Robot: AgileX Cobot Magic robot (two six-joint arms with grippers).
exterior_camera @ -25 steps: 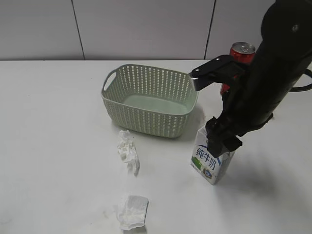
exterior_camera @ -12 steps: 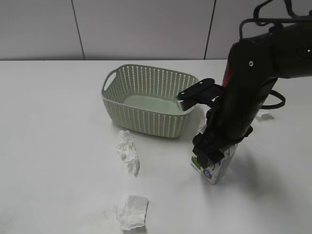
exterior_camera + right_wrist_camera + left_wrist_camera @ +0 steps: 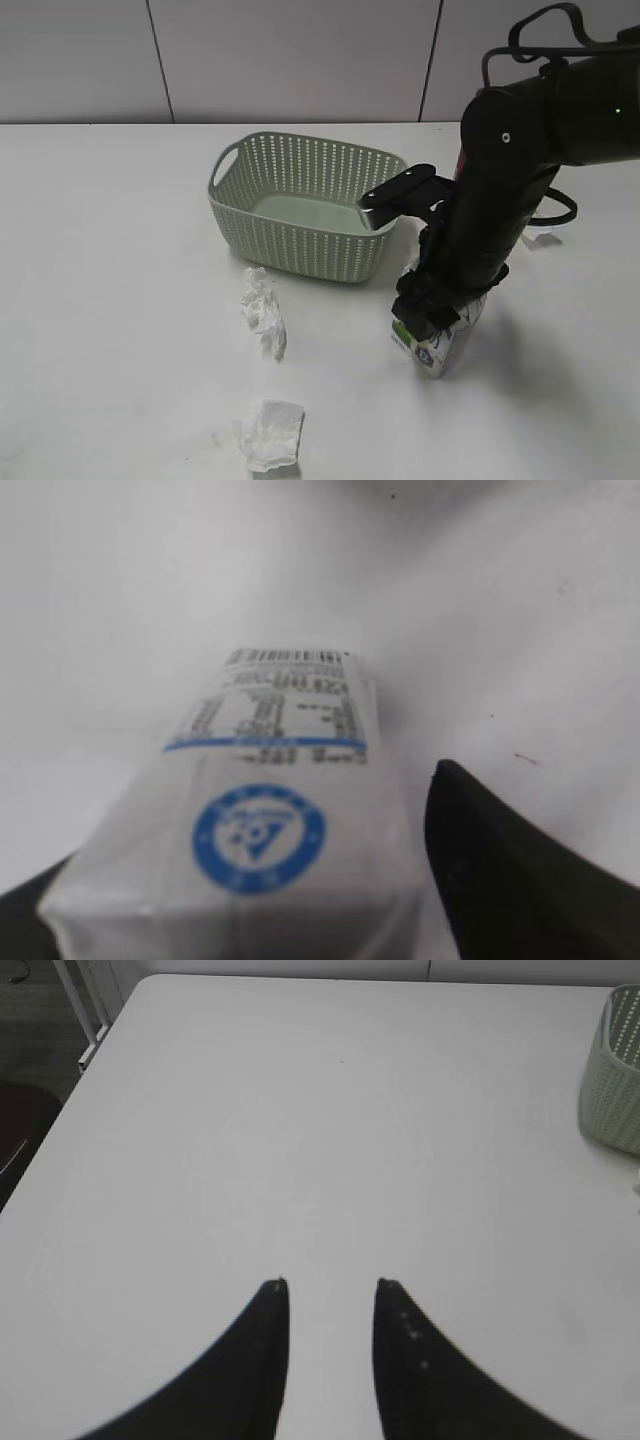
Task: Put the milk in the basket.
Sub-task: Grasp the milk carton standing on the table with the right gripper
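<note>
My right gripper is down over the milk, its fingers on either side of the carton; I can't tell if they are squeezing it. The basket sits just beyond and left of it. My left gripper hangs spread above the bare table.
</note>
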